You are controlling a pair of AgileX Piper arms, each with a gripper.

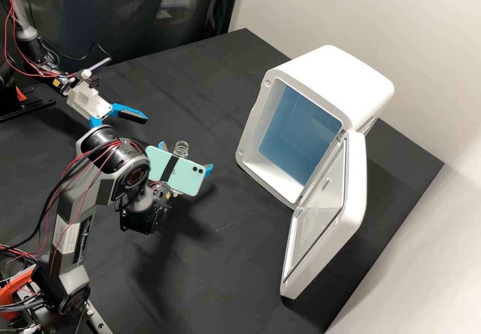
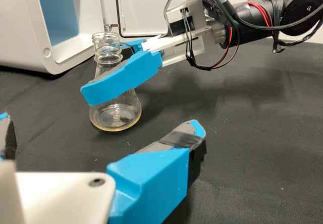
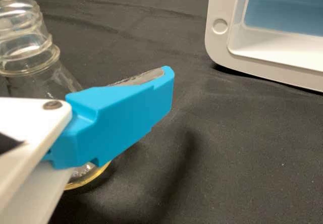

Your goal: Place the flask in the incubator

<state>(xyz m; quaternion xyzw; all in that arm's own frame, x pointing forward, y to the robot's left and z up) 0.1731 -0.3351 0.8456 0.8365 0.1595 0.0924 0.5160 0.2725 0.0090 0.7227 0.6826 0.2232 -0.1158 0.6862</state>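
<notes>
A clear glass flask (image 1: 181,148) (image 2: 115,115) (image 3: 25,37) stands upright on the black bench. My right gripper (image 1: 184,156) (image 2: 108,70) is open around it, one blue finger (image 3: 126,108) on each side of the cone; I see no squeeze. My left gripper (image 1: 118,121) hovers open and empty a little farther back and to the left, facing the flask. The white incubator (image 1: 320,73) (image 2: 30,47) (image 3: 262,57) stands to the right of the flask, level on the bench. Its blue inside faces the flask and its door (image 1: 325,213) hangs open.
A mint-green wrist camera (image 1: 175,171) on the right arm hides most of the flask from above. Red cables and arm bases (image 1: 30,63) crowd the left side. Bare bench (image 1: 225,193) lies between flask and incubator. The bench's right edge (image 1: 401,223) runs just behind the open door.
</notes>
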